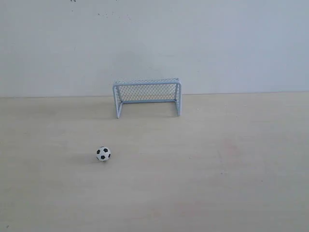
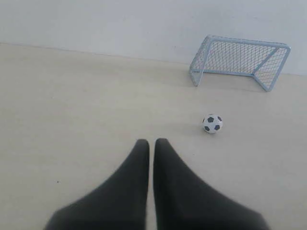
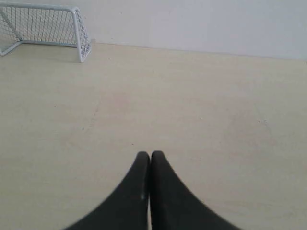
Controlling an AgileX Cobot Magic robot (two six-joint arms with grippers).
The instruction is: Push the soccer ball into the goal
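Observation:
The soccer ball (image 1: 103, 153), tiny and white with black patches, rests on the pale table, left of centre and well in front of the goal (image 1: 147, 96). That light grey-blue goal stands against the back wall, its mouth facing the front. In the left wrist view the ball (image 2: 212, 123) lies a short way beyond my left gripper (image 2: 151, 141), off to one side, with the goal (image 2: 240, 60) further on. The left gripper's black fingers are shut with nothing between them. My right gripper (image 3: 150, 153) is shut too, holding nothing; only the goal (image 3: 45, 26) shows beyond it. Neither gripper appears in the exterior view.
The pale wooden table (image 1: 217, 169) runs back to a plain white wall (image 1: 217, 43). Nothing else stands on the table.

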